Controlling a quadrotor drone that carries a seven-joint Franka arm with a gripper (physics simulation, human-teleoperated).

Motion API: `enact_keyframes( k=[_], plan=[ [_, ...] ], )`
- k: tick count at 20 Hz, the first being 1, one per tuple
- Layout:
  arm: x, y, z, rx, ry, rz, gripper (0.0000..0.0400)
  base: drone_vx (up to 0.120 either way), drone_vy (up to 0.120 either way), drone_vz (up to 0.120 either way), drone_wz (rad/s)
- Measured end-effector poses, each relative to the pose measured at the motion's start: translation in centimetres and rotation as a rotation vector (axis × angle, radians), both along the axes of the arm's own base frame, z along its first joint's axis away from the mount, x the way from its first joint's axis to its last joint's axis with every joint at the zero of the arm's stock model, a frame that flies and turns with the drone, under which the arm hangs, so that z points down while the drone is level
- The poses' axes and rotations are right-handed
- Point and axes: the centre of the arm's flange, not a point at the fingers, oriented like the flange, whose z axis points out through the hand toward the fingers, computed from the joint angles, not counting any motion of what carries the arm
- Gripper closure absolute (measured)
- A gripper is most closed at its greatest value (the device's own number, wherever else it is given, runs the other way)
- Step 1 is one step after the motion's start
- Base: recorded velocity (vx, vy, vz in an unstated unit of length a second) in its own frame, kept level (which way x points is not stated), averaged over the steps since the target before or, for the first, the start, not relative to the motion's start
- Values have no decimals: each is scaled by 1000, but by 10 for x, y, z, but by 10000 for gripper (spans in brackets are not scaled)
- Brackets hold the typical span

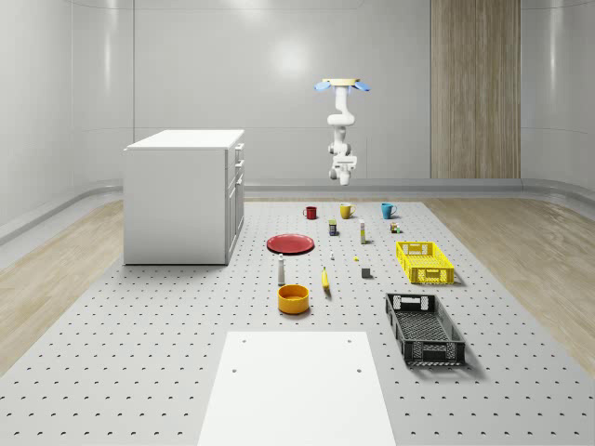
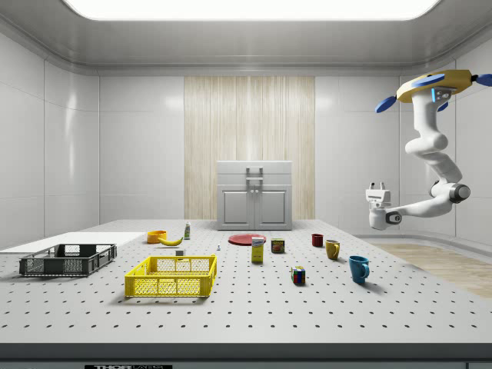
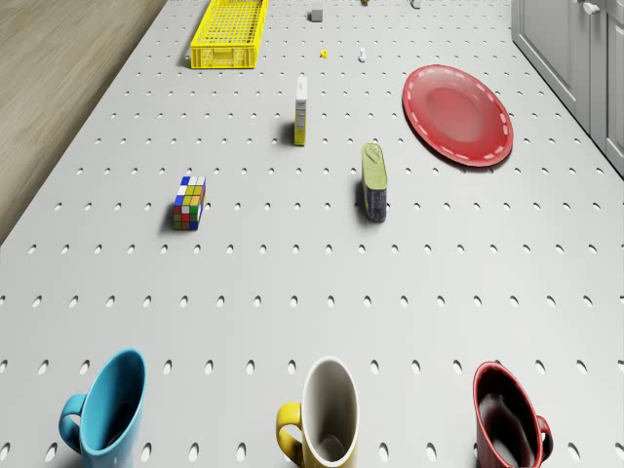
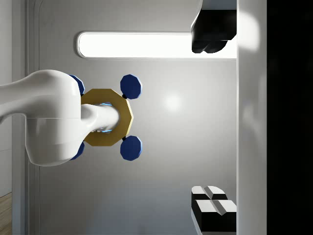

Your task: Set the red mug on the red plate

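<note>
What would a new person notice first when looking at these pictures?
Most striking is the drone hovering high above the perforated table, at its far edge behind a row of three mugs, with its white arm hanging down and the tool pointing upward. The red mug stands nearest the white cabinet, and the red plate lies just in front of it.

Colours, starting with the red plate point(image 3: 457, 114), which has a paler dashed rim:
- red mug point(image 3: 507, 417), dark inside
- yellow mug point(image 3: 325, 413), cream inside
- blue mug point(image 3: 106, 403)
- multicoloured puzzle cube point(image 3: 189, 203)
- yellow crate point(image 1: 424, 262)
- black crate point(image 1: 424, 328)
- orange bowl point(image 1: 293, 298)
- yellow banana point(image 1: 325, 279)
- pale grey dotted surface point(image 1: 167, 353)
- my arm point(image 2: 430, 154): white
- my drone body point(image 4: 110, 117): yellow with blue rotors
</note>
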Motion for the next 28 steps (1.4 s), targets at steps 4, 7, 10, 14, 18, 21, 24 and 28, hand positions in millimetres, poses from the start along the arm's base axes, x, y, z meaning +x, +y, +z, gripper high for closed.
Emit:
enact_keyframes(
  k=[4, 7, 10, 14, 18, 21, 24, 28],
  plan=[
    [0, 0, 5, 0, -3, 0, 0, 80, -120, 0, 0],
    [0, 0, 7, 0, -5, 0, 0, 0, -120, 0, 0],
    [0, 0, 7, 0, -8, 0, 0, 0, -120, 0, 0],
    [0, 0, 8, -1, -11, 0, 0, 80, -120, 0, 0],
    [0, 0, 8, -1, -14, 0, 0, 120, -120, 0, 0],
    [-1, 0, 8, -2, -16, 0, 0, 120, -120, 0, 0],
    [-1, 0, 8, -3, -18, 0, 0, 120, -120, 0, 0],
    [-1, 1, 8, -6, -21, 0, 0, 120, -120, 0, 0]
  ],
)
